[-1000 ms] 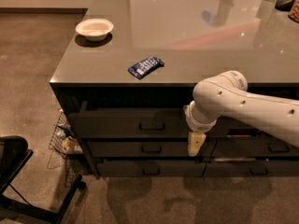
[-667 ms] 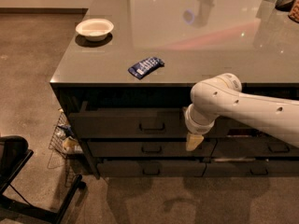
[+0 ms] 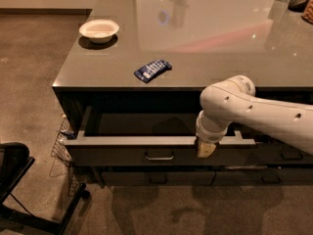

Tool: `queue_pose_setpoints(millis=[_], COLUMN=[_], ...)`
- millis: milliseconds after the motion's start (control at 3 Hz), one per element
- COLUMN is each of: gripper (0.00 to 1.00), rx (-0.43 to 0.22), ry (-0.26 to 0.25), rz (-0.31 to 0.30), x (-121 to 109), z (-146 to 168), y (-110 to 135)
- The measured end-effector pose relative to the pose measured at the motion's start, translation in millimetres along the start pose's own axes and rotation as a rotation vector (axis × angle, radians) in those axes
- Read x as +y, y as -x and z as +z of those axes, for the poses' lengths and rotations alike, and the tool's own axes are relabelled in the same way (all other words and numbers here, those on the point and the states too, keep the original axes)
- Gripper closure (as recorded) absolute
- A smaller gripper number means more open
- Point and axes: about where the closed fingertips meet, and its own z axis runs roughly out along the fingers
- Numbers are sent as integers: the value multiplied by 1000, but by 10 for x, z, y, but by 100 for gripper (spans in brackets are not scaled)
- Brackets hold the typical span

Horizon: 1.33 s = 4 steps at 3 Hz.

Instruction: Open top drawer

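Spreading across most of the scene, a large dark-grey counter with a glossy top is reflecting pale patches of light at its far side. Under its near edge, the top drawer, very wide and shallow with a dark-grey flat front, is standing pulled out toward the near side, and its inside is lying in shadow. A thick white robot arm is reaching in from the right and bending downward over the drawer's right part. Slimmer dark drawers are sitting shut beneath the open one. At the near left, a black chair base is resting on the brown floor, and a wire basket is leaning beside the counter's left end.

On the far left of the counter top a shallow white round bowl is sitting, and a small blue-and-white packet is lying near the front edge, well apart from the bowl.

The tan-tipped gripper is hanging at the top edge of the drawer front, right of the small rectangular metal pull and apart from it. Whether the gripper is spread or pressed together cannot be told.
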Motion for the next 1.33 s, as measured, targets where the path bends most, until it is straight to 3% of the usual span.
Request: queue_pose_setpoints(millis=[333, 1333], gripper=[100, 100], rx=[0, 40], ry=[0, 5], rz=[0, 22], x=[9, 247], z=[-13, -266], y=[2, -20])
